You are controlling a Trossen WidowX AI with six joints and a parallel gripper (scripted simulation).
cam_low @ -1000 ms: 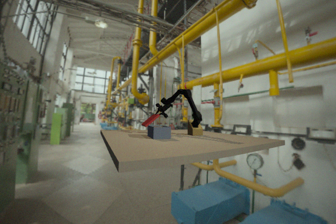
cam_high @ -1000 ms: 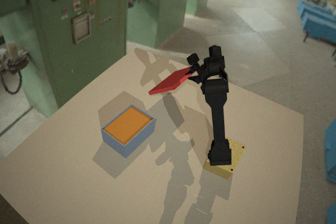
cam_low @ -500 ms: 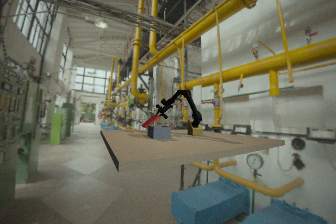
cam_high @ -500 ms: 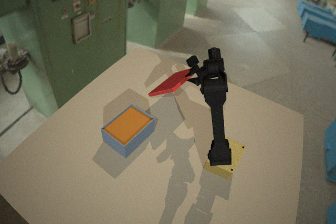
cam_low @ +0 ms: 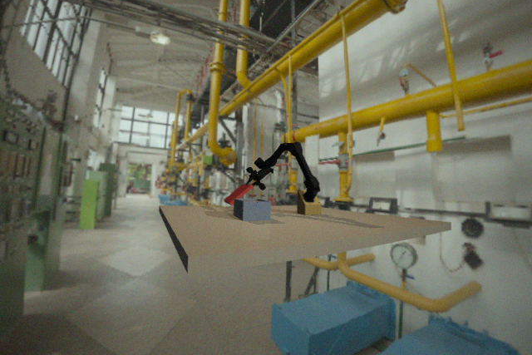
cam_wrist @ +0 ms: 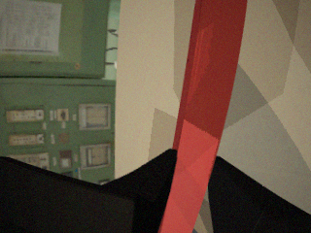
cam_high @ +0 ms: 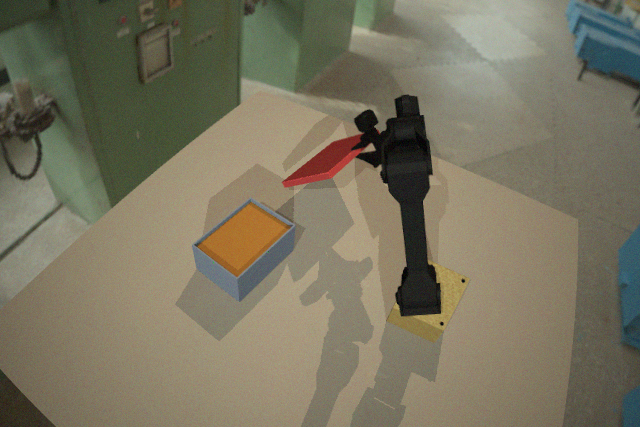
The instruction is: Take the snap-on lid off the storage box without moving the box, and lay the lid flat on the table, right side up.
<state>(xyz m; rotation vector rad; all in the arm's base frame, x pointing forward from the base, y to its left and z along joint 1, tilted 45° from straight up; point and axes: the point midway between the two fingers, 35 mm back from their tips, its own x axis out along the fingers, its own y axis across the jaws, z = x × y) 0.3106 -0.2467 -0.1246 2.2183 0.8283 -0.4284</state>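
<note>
The blue storage box stands open on the table, its orange inside showing. My gripper is shut on one edge of the flat red lid. The lid hangs in the air, tilted, its free end sloping down toward the table. It is beyond and to the right of the box in the top view. In the wrist view the lid runs as a red strip between my two black fingers.
The arm's yellow base plate sits on the table to the right of the box. Green control cabinets stand beyond the table's far left edge.
</note>
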